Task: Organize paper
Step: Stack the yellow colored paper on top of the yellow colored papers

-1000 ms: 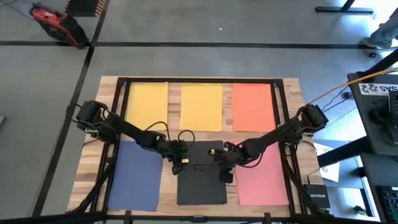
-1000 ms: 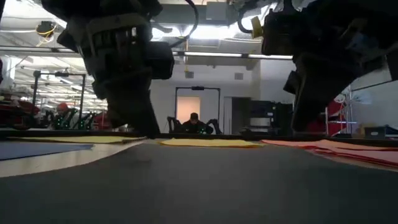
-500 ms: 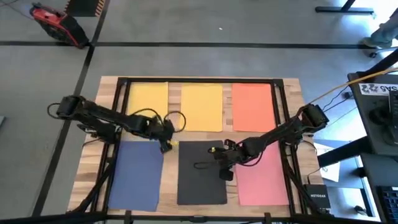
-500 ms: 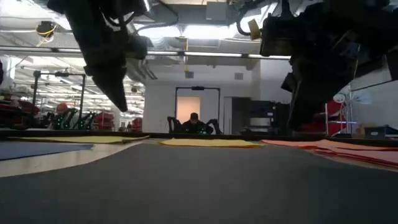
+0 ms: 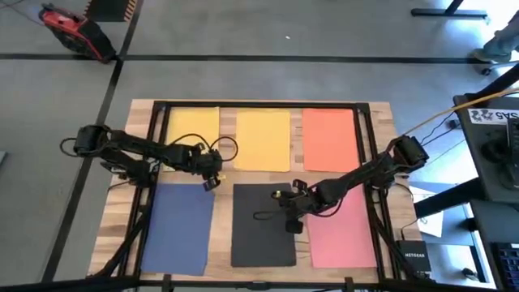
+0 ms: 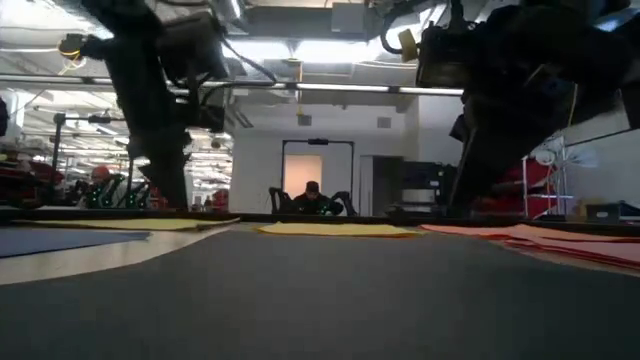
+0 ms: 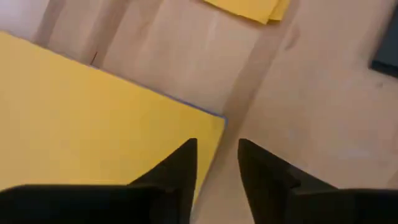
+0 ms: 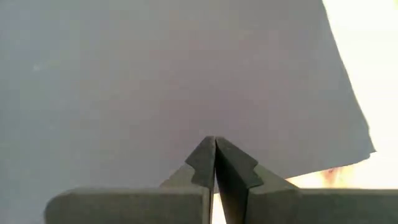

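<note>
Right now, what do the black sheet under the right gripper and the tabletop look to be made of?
The black sheet looks like thin matte paper: flat, no glare, with a crisp cut corner in the right wrist view. The tabletop appears to be pale wood, showing plank seams and grain between sheets; its finish is hard to judge. The right gripper, shut, is over the sheet's edge.

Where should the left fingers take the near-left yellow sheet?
Judging by its pose, take the yellow sheet at the corner nearest the left gripper, whose edge lies bare on the wooden table. It lies flat, so come in low from the table side and slide one finger under; a blue edge shows beneath.
</note>
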`<state>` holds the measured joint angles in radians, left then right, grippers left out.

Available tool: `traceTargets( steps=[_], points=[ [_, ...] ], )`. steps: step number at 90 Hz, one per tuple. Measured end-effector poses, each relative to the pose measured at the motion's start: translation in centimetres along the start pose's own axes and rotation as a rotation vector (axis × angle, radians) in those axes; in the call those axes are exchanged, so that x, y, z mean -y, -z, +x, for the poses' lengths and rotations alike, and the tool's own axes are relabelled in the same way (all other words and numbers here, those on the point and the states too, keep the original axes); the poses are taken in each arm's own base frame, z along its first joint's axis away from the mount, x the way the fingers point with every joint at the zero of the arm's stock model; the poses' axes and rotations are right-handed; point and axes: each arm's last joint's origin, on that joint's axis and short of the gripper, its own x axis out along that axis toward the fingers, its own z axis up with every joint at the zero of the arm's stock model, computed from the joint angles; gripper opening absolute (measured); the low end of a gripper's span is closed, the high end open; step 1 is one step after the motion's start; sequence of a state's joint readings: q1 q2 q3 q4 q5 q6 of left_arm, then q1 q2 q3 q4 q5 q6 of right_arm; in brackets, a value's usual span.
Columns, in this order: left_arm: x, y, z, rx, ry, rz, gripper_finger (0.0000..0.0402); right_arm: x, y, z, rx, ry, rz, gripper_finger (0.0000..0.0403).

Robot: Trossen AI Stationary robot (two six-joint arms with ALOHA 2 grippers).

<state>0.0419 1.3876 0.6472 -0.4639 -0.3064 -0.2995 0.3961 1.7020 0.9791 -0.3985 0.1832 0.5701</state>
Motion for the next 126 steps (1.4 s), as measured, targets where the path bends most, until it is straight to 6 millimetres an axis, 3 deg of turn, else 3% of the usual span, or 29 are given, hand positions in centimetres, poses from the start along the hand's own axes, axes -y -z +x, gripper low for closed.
traceTargets(
  steps=[36, 67, 79, 99, 126],
  points=[
    [-0.8, 0.8, 1.8, 0.035, -0.012, -0.067, 0.0169, 0.6, -0.4, 0.1, 0.028, 0.039, 0.019, 0.0000],
    [-0.8, 0.9, 2.8, 0.000, -0.031, -0.107, 0.0176, 0.8, -0.5, 0.1, 0.035, 0.050, 0.023, 0.0000],
    [-0.8, 0.9, 2.7, -0.008, -0.031, -0.137, 0.0144, 0.8, -0.5, 0.1, 0.035, 0.051, 0.023, 0.0000],
    [-0.8, 0.8, 2.5, -0.036, -0.024, -0.120, 0.0015, 0.8, -0.5, 0.1, 0.035, 0.050, 0.023, 0.0000],
    [-0.7, -2.1, 0.4, -0.016, 0.002, -0.080, 0.0000, 0.8, -0.5, 0.1, 0.034, 0.051, 0.023, 0.0000]
  ],
)
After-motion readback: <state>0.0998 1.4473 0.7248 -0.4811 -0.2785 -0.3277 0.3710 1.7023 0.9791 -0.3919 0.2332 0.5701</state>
